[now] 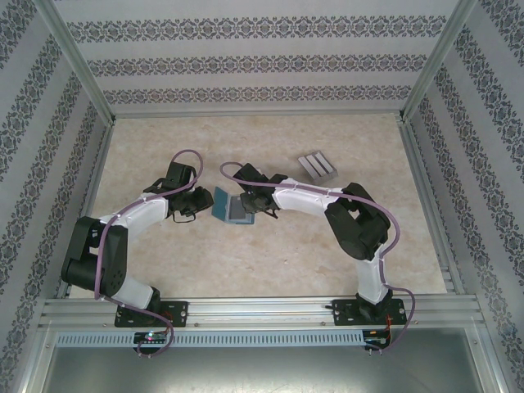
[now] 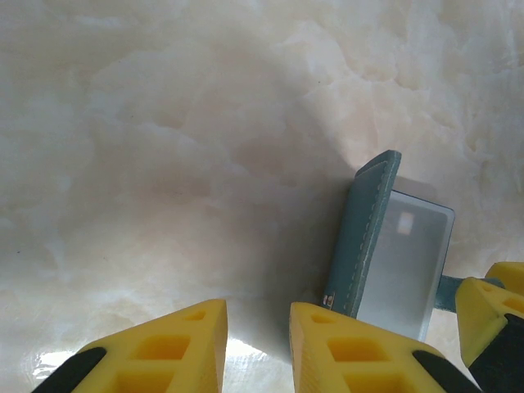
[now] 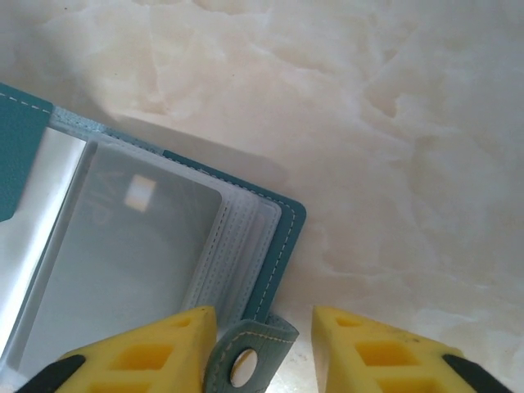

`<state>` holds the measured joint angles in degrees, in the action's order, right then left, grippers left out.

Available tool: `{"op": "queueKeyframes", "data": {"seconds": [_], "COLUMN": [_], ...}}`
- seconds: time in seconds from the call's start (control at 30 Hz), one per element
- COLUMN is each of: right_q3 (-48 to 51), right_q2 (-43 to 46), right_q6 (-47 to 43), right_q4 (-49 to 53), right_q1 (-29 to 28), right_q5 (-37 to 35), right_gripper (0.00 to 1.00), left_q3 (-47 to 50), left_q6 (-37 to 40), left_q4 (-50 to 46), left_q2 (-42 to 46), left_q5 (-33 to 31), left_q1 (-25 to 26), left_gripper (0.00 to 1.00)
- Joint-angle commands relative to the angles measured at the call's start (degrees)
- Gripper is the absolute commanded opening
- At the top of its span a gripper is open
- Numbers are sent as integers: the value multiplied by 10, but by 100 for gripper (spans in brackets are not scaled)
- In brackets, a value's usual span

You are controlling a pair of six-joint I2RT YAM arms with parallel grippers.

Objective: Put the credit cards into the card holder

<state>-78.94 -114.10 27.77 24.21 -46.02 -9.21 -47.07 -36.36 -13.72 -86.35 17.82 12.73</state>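
The teal card holder (image 1: 227,205) lies open on the table between my two grippers. Its clear sleeves (image 3: 237,237) are fanned out, and a grey card (image 3: 123,262) shows through the top sleeve. In the left wrist view one teal cover (image 2: 364,237) stands tilted up beside my left gripper (image 2: 258,344), which is open over bare table. My right gripper (image 3: 264,344) is open at the holder's corner, with the snap strap (image 3: 246,360) between its fingers and a gap on the strap's right side. The credit cards (image 1: 317,166), three grey ones side by side, lie further back to the right.
The marble-patterned table (image 1: 270,254) is fenced by patterned walls and metal rails (image 1: 262,311). My right gripper's yellow finger (image 2: 491,319) shows at the right edge of the left wrist view, close to the holder.
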Motion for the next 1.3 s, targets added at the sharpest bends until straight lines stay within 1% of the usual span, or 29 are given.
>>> {"op": "queueKeyframes", "data": {"seconds": [0.0, 0.1, 0.3, 0.37, 0.53, 0.57, 0.63, 0.73, 0.8, 0.83, 0.9, 0.97, 1.03, 1.2, 1.23, 1.27], "right_q3": [14, 15, 12, 15, 12, 9, 7, 5, 6, 6, 8, 9, 10, 3, 0, -2], "right_q2": [27, 29, 29, 32, 31, 29, 28, 29, 30, 31, 34, 36, 38, 35, 34, 34], "right_q6": [-10, -10, -11, -12, -11, -11, -14, -16, -16, -17, -16, -16, -15, -14, -14, -14], "right_q4": [-10, -14, -11, -18, -15, -13, -10, -5, -4, -4, -4, -4, -4, -1, 2, 3], "right_q1": [-8, -7, -7, -7, -7, -8, -9, -12, -12, -12, -12, -12, -12, -11, -11, -11], "right_q5": [1, 2, 1, 8, 3, 1, -3, -12, -12, -12, -9, -8, -10, -10, -10, -10], "right_gripper": [43, 44, 40, 44, 44, 43, 37, 36, 29, 28, 28, 37, 40, 41, 40, 37], "left_q3": [-9, -9, -8, -8, -8, -8, -8, -8, -8, -9, -10, -11, -12, -14, -14, -15], "left_q6": [10, 10, 11, 10, 11, 11, 12, 11, 11, 12, 12, 11, 12, 14, 14, 14], "left_q4": [2, 2, 2, 3, 2, 2, 1, 2, 2, 2, 1, 1, 1, -2, -2, -2], "left_q2": [-2, -3, -4, -5, -5, -5, -6, -7, -7, -7, -8, -7, -8, -14, -15, -15], "left_q5": [3, 3, 4, 6, 6, 6, 6, 7, 8, 8, 8, 9, 10, 10, 10, 11], "left_q1": [-1, -1, -1, -1, -1, -1, -1, -1, -1, -1, -1, -1, -1, -1, -1, -1], "left_gripper": [27, 27, 27, 27, 27, 27, 27, 27, 27, 27, 27, 27, 27, 27, 27, 27]}}
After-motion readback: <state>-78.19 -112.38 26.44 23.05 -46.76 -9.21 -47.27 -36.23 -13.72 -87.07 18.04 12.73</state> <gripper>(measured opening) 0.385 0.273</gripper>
